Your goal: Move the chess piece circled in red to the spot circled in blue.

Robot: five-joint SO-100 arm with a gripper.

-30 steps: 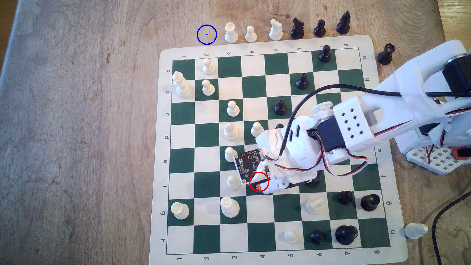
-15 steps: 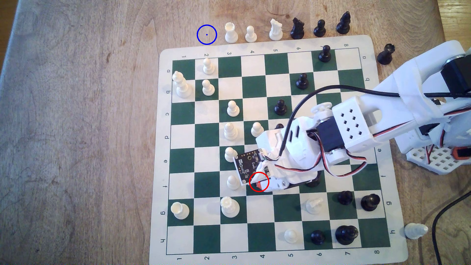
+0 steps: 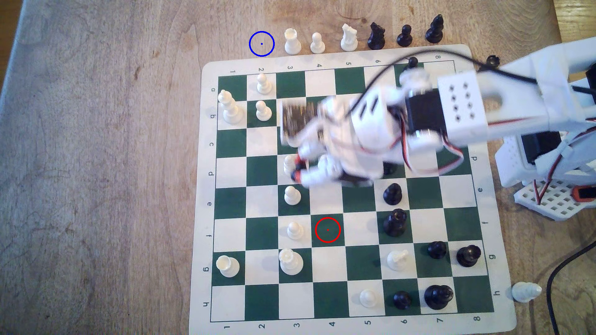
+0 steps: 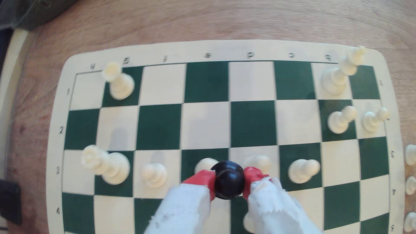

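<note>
The chess piece circled in red, a glossy black pawn (image 4: 228,180), hangs above the board between my red-tipped fingers (image 4: 202,177), and my gripper (image 4: 228,177) is shut on its ball head. In the exterior view my gripper (image 3: 298,168) is blurred over row d, above the white pawns of column 3. The red ring (image 3: 327,229) lies on a bare green square at f4. The spot circled in blue (image 3: 261,43) is bare wood beyond the board's far edge, toward the exterior view's upper left.
A white rook (image 3: 293,41), a white pawn (image 3: 317,43) and more captured pieces line the wood just right of the blue ring. White pawns (image 3: 263,111) stand between my gripper and the ring. The arm base (image 3: 548,199) stands at the exterior view's right.
My gripper has lifted the black pawn off the red-ringed square and swung up the exterior view toward the board's far side. That square is now bare.
</note>
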